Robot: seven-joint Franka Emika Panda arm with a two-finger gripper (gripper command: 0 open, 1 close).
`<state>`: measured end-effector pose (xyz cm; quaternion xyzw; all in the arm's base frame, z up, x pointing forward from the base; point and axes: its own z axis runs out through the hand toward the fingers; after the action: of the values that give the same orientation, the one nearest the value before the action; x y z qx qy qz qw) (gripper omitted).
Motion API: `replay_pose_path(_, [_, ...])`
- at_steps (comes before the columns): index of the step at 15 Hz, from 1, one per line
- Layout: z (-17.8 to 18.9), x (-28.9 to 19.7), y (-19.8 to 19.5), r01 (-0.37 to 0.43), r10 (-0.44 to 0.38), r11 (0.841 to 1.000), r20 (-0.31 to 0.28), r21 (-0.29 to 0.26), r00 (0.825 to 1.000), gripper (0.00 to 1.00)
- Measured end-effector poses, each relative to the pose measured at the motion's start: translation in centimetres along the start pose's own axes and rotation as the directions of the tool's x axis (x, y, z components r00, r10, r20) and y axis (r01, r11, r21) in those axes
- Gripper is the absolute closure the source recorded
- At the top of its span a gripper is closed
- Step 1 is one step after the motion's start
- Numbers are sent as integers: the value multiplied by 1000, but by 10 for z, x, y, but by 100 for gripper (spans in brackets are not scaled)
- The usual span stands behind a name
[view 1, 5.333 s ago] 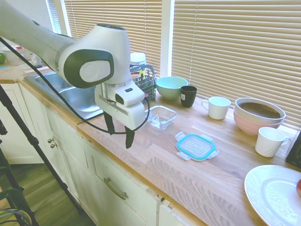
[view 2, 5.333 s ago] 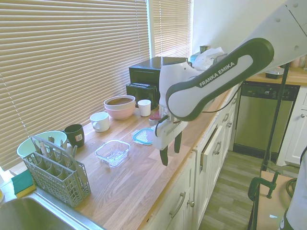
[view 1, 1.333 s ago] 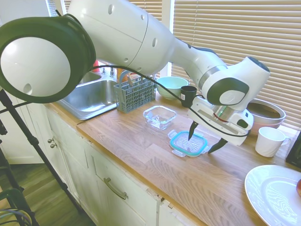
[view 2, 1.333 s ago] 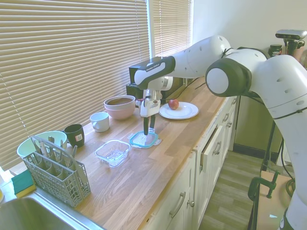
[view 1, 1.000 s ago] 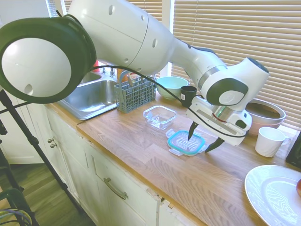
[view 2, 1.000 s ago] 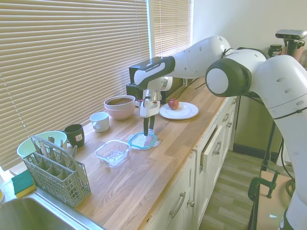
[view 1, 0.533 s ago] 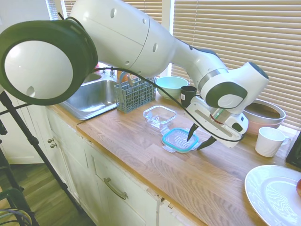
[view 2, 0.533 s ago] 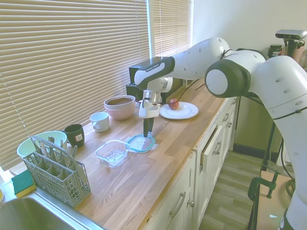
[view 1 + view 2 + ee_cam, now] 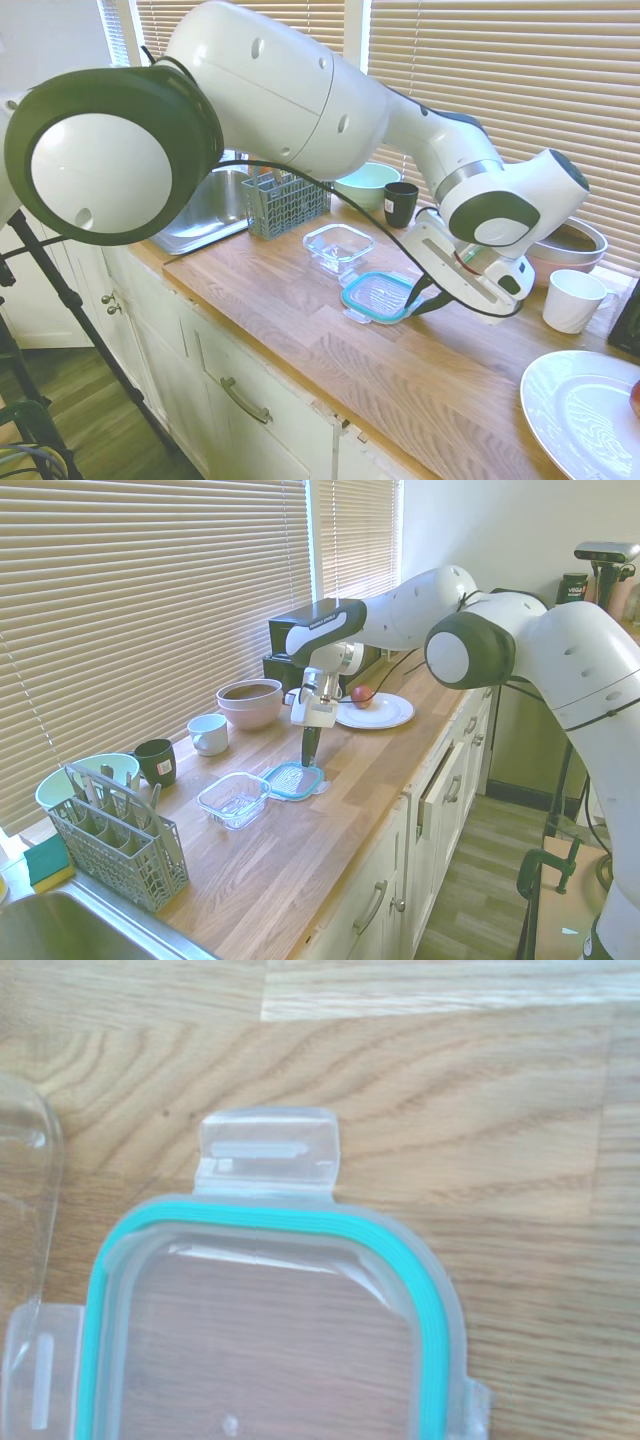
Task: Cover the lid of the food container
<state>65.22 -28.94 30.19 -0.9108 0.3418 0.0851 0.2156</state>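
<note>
The flat square clear plastic lid with a teal-blue rim seal (image 9: pixel 377 296) lies on the wooden countertop (image 9: pixel 330 360) a little right of the first exterior view's centre, flat or nearly so, just beside the small square clear food container (image 9: pixel 339 247), which sits open above and to its left. In the second exterior view the lid (image 9: pixel 293 779) is at mid-frame, its edge very close to the container (image 9: pixel 235 799) to its lower left; whether they touch cannot be told. The wrist view shows two rounded corners of the lid (image 9: pixel 270 1330) with clear snap tabs, and the container's rim (image 9: pixel 35 1190) at the far left edge.

The white arm's black two-finger gripper (image 9: pixel 421 296) is down at the lid's right edge, and its fingertips are close together, both by the rim. In the second exterior view the gripper (image 9: pixel 310 752) points down onto the lid.

Behind, along the blinds, stand a mint-green bowl (image 9: pixel 365 184), a black cup (image 9: pixel 401 204), a pink bowl (image 9: pixel 570 247) and a white mug (image 9: pixel 574 300); a grey cutlery basket (image 9: pixel 285 203) sits by the sink (image 9: pixel 195 215), and a white plate (image 9: pixel 575 415) fills the lower right corner
</note>
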Motion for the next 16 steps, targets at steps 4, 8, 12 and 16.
replay_pose_path(4, [-2,-1,-2,-4,4,1000,-1,-2,1000,100])
replay_pose_path(8, [-18,-6,-3,-2,2,1000,-32,-2,999,100])
replay_pose_path(12, [-76,-53,-18,15,-15,1000,-110,1,994,100])
replay_pose_path(16, [-87,-101,-59,9,-16,999,-158,-40,987,100])
